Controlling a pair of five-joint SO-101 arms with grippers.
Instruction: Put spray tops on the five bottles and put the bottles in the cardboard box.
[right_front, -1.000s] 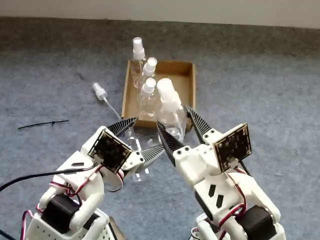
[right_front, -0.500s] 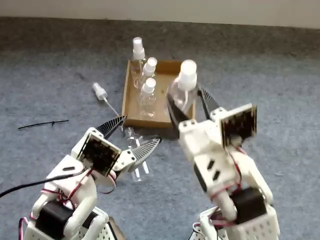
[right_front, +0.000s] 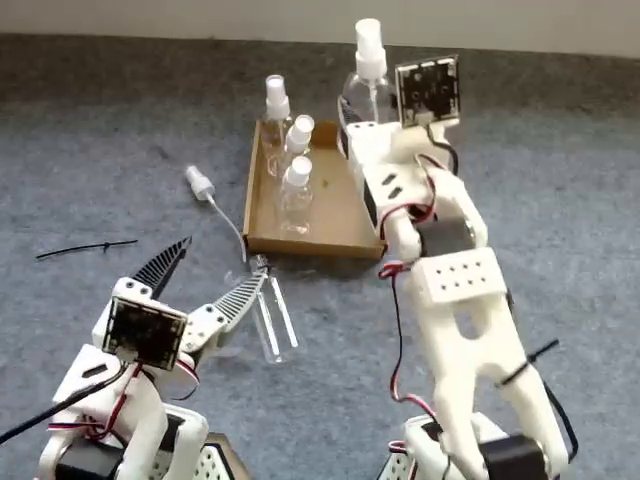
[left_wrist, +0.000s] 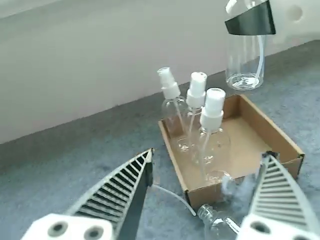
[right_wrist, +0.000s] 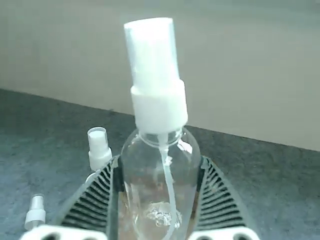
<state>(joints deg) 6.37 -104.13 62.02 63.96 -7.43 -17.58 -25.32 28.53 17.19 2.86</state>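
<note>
Clamped on a capped spray bottle, the right gripper has swung it over the far side of the cardboard box for lowering, while the left gripper, gaping empty, has backed off the capless bottle.

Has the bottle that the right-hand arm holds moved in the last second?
Yes. In the high view the held bottle went from the near edge of the cardboard box up to its far right corner.
</note>
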